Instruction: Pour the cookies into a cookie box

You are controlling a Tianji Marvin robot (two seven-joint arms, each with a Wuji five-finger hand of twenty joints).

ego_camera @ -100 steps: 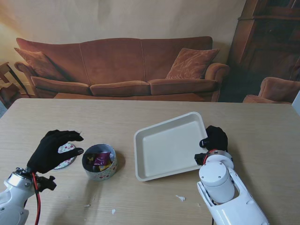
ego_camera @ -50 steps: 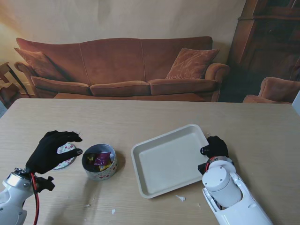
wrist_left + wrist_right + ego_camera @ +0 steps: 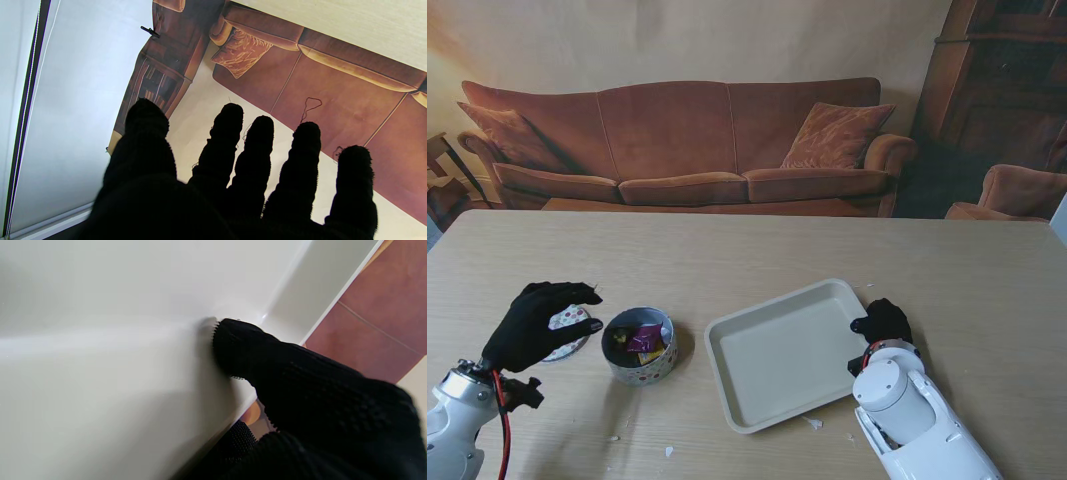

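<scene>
Stand view, looking down. Your right hand (image 3: 883,322) is opening to let go of the right rim of the white tray (image 3: 785,352), which is lying on the wooden table (image 3: 727,250) with its long axis slanting away from you; whether the tray is fully flat cannot be told. In the right wrist view, one gloved finger (image 3: 240,346) is pressing over the tray's rim (image 3: 133,373) onto its inner wall, while another fingertip is showing beneath the edge. The tray is showing no cookies inside.

To the left of that hand, past the tray, the round cookie box (image 3: 640,346) is standing upright and uncovered, with wrapped cookies (image 3: 644,339) lying in it. Just left of the box, your left hand (image 3: 532,323) is hovering with its fingers curled but apart, gripping nothing; the dotted lid (image 3: 567,332) is lying on the table directly under its fingertips, and contact cannot be judged. In the left wrist view, all five gloved fingers (image 3: 220,143) are spreading separately against the sofa (image 3: 333,83) and a cabinet (image 3: 160,76). A few white crumbs (image 3: 812,422) are lying on the table near your right hand.
</scene>
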